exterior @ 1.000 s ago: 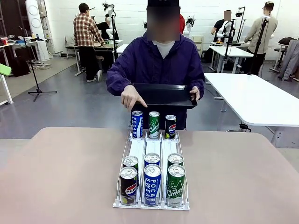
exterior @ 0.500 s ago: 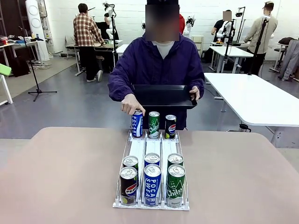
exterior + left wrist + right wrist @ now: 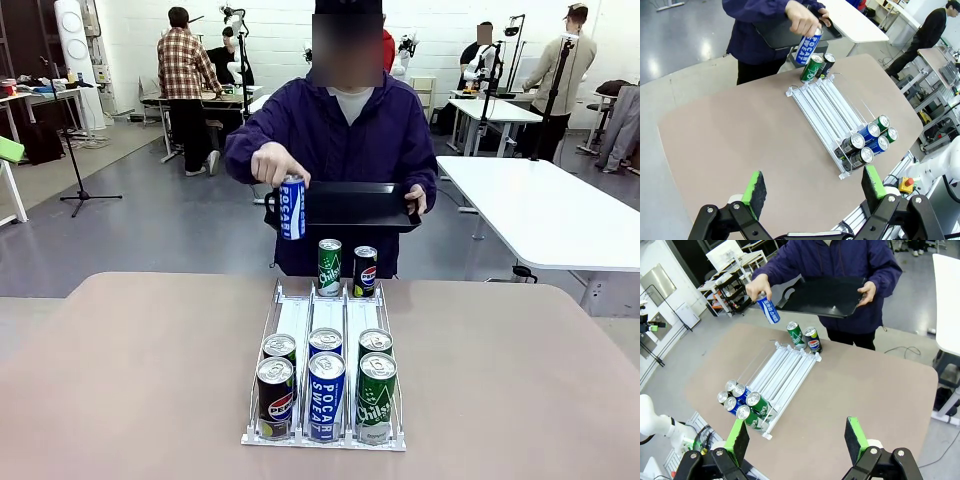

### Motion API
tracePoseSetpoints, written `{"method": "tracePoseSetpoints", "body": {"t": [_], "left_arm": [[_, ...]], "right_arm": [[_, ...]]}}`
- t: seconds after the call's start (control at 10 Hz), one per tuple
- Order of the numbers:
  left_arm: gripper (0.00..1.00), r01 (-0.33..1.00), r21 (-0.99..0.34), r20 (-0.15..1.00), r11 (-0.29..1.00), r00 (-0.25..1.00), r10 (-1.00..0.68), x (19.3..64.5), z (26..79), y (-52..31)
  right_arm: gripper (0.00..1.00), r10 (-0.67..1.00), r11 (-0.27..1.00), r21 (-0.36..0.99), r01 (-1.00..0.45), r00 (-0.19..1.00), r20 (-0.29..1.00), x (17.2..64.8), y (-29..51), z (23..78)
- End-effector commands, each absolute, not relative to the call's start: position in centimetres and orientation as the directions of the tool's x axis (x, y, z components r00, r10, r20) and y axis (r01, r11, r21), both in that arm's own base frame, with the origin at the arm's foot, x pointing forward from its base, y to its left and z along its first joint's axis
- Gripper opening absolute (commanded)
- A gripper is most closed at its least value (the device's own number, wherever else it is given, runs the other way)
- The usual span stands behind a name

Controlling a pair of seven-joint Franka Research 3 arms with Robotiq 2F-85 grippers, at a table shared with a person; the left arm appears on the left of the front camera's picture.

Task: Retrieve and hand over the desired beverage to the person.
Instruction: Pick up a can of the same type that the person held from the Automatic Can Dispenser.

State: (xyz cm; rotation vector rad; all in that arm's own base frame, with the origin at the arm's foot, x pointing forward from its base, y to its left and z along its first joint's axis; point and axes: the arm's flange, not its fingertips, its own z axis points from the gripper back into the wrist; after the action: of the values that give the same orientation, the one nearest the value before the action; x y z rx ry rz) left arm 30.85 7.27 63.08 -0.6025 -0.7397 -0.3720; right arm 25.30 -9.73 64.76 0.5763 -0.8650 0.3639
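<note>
The tan worktop [image 3: 120, 380] spreads between the robot and the person [image 3: 340, 130], who stands at its far edge. One hand props a black tray [image 3: 355, 205] against the chest. A white three-lane rack [image 3: 328, 318] lies lengthwise down the middle of the worktop.

The left gripper [image 3: 814, 185] and the right gripper [image 3: 798, 436] both hang high over the worktop's near side. Each has its green pads spread wide with nothing between them, well apart from any can.

Six cans [image 3: 326, 385] crowd the rack's near end, two to a lane, and the middle lane's are blue. At the far end stand a green can [image 3: 329, 267] and a dark can [image 3: 365, 272], side by side. The person's other hand [image 3: 280, 163] holds a blue can [image 3: 292, 208] by its top, in the air in front of the tray's corner. That is probably the drink wanted.

Such a can is likely thin-walled and smooth. If full, it has some weight and would slip in a loose pinch, and it would dent under a hard one. The mid-body, squarely across the label, looks the safest hold. The near cans touch each other, which leaves little room for pads.

A moment ago the blue can stood in the far left lane beside the green one, with the hand closing on it. Now it is lifted clear and that lane's far end is bare.
</note>
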Motion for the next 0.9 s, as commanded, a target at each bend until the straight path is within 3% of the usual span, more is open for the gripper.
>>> {"method": "tracePoseSetpoints", "body": {"t": [0.0, 0.8], "left_arm": [[1.00, 0.529, -0.379, 0.728, 0.760, 0.677, -0.108, 31.05, 63.21, 7.45], [1.00, 0.529, -0.379, 0.728, 0.760, 0.677, -0.108, 31.05, 63.21, 7.45]], "right_arm": [[1.00, 0.073, 0.776, 0.329, -0.538, 0.595, 0.801, 25.28, -9.70, 64.59], [1.00, 0.073, 0.776, 0.329, -0.538, 0.595, 0.801, 25.28, -9.70, 64.59]]}}
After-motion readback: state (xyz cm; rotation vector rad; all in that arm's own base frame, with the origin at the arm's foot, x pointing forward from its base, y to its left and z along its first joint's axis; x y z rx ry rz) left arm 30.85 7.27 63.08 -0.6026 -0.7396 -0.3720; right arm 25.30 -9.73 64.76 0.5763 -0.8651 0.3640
